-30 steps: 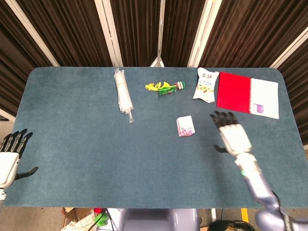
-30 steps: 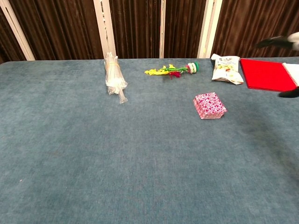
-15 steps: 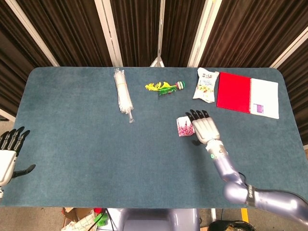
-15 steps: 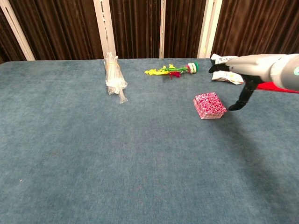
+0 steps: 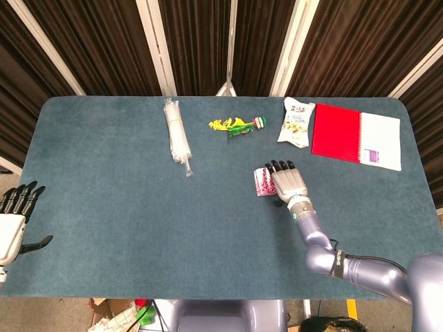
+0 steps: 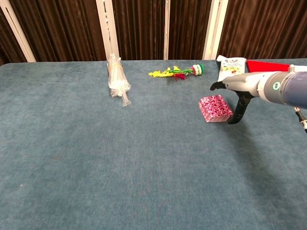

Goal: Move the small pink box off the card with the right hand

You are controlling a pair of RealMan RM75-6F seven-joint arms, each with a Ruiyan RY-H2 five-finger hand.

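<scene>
The small pink patterned box (image 5: pixel 261 181) (image 6: pixel 214 108) lies right of the table's middle. I cannot make out a card beneath it. My right hand (image 5: pixel 288 182) (image 6: pixel 238 87) is low by the box's right side, fingers stretched forward alongside its right edge. Its thumb hangs down just right of the box in the chest view. Nothing is held in it. My left hand (image 5: pixel 14 220) stays at the table's near left edge with fingers apart and empty; the chest view does not show it.
A clear plastic-wrapped bundle (image 5: pixel 177 137) (image 6: pixel 117 77) lies at the back left. A yellow-green feathery toy (image 5: pixel 237 126) (image 6: pixel 176 72), a snack packet (image 5: pixel 296 122) (image 6: pixel 229 66) and a red notebook (image 5: pixel 354 135) (image 6: pixel 268 65) line the back right.
My right hand swept left from the table's right side to beside the pink box. The box has not moved. My left hand stayed almost still.
</scene>
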